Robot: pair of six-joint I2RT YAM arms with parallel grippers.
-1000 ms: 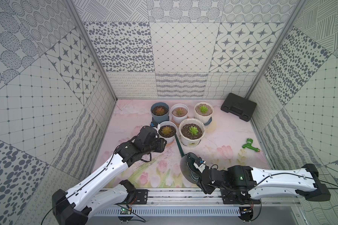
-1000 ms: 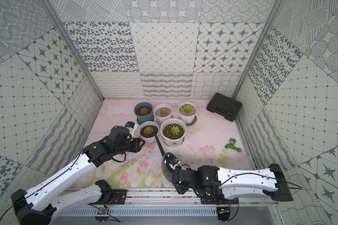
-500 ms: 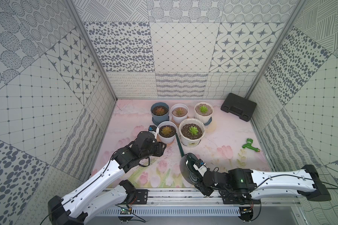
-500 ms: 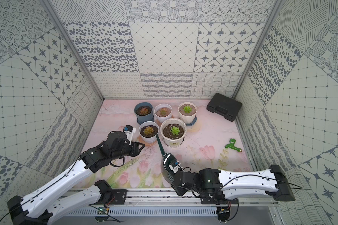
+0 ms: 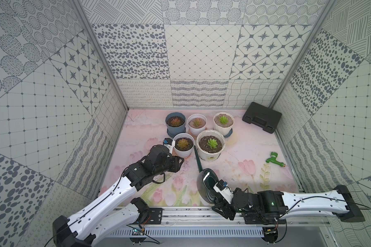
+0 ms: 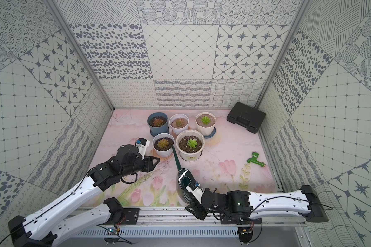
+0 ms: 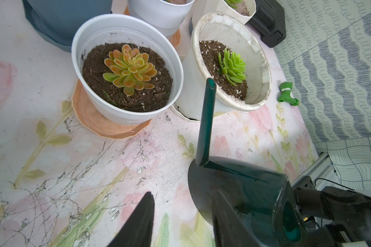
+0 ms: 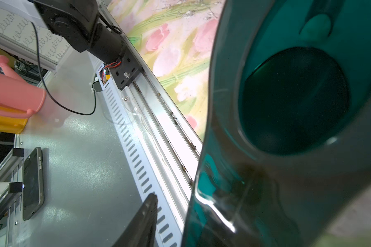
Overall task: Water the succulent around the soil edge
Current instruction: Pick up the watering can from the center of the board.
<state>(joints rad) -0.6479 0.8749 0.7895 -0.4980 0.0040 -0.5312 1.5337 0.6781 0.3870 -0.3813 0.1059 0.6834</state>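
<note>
A dark green watering can (image 5: pixel 206 184) (image 6: pixel 184 181) stands near the table's front edge. Its long spout (image 7: pixel 206 119) points between two front pots. One is a white pot (image 5: pixel 183 149) with an orange-green succulent (image 7: pixel 129 68). The other is a cream pot (image 5: pixel 211 153) with a bright green succulent (image 7: pixel 231 66). My right gripper (image 5: pixel 215 200) (image 8: pixel 193 216) is open at the can's rear wall (image 8: pixel 298 107). Its one visible finger (image 8: pixel 146 220) stands apart from the can. My left gripper (image 5: pixel 179 163) (image 7: pixel 180 218) hangs open and empty, left of the can, in front of the white pot.
Behind the front pair stand three more potted succulents, among them a blue-grey pot (image 5: pixel 175 126). A black case (image 5: pixel 261 117) lies at the back right and a green hose nozzle (image 5: pixel 274 159) on the right. The metal rail (image 5: pixel 191 213) borders the front edge.
My left gripper has drawn back a little from the white pot toward the front. My right gripper's jaws have narrowed at the can's rear. The can has shifted and turned slightly.
</note>
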